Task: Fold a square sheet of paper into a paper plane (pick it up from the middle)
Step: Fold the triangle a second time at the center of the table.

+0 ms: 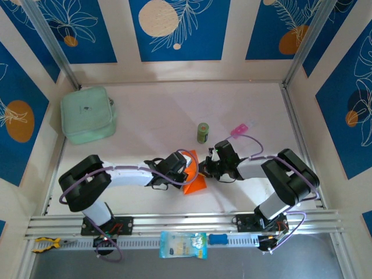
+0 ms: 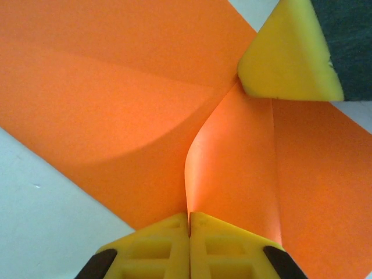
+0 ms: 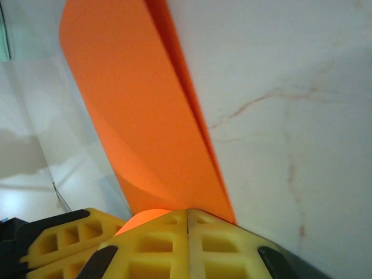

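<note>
Orange square sheet of paper (image 2: pixel 116 104) | left pincer (image 2: pixel 189 225) pinches raised fold | right pincer (image 3: pixel 187 218) pinches its end | overhead: green can (image 1: pixel 202 132) nearby

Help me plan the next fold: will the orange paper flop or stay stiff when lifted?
Probably floppy: the paper bows between the left gripper and right gripper pinching it. Likely light and thin, so tugging may tear it.

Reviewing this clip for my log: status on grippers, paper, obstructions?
Left gripper shut on paper. Right gripper shut on paper too. Paper creased, ridge pinched between them. Can stands apart.
</note>
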Motion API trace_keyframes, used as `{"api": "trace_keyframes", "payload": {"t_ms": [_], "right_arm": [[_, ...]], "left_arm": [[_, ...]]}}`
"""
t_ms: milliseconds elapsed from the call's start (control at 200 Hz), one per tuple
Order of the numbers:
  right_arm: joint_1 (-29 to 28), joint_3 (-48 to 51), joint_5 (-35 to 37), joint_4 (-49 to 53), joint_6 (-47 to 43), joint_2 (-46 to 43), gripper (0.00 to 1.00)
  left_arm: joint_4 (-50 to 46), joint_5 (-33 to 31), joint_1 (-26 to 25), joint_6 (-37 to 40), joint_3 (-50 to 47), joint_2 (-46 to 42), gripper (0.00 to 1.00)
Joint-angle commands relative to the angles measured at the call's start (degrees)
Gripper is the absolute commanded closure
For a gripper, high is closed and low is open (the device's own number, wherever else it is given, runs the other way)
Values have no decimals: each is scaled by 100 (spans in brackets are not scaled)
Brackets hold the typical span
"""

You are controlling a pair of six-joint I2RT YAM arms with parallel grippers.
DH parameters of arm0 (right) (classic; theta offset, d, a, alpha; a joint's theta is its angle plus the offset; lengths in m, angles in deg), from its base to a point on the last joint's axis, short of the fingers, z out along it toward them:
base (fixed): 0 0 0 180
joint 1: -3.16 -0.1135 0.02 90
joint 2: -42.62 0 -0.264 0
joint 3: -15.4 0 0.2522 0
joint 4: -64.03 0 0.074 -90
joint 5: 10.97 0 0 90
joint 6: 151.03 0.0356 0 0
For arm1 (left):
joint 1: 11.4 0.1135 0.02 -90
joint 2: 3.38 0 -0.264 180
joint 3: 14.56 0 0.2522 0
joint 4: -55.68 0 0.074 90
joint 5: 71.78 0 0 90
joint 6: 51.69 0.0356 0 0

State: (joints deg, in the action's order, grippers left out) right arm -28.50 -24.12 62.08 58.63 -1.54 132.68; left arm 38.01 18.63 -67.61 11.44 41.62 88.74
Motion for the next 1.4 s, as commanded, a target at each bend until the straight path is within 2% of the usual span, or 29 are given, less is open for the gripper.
{"api": "trace_keyframes", "payload": {"t_ms": [0,120,390,520,685,915,1065,1235,1395], "right_arm": [[39,203,25,-137,54,252,100],[42,299,145,-97,201,116,100],[80,199,737,860,211,-852,100],[77,278,494,634,148,-1129,100],[-63,-22,-8,492,-6,-826,100],[-97,-221,-17,255,-10,-235,100],[-19,-207,238,550,-13,-5,100],[177,79,451,556,218,30,100],[341,258,461,366,381,-326,100]], "left_arm": [[-339,56,66,86,13,93,92],[-361,48,74,94,13,78,93],[-339,52,66,95,4,80,93],[-329,74,66,91,4,80,93],[-314,83,66,95,4,105,93],[-335,83,67,95,4,107,93],[-331,80,74,103,-5,118,93],[-321,100,75,103,-5,122,93],[-313,108,75,112,2,133,93]]}}
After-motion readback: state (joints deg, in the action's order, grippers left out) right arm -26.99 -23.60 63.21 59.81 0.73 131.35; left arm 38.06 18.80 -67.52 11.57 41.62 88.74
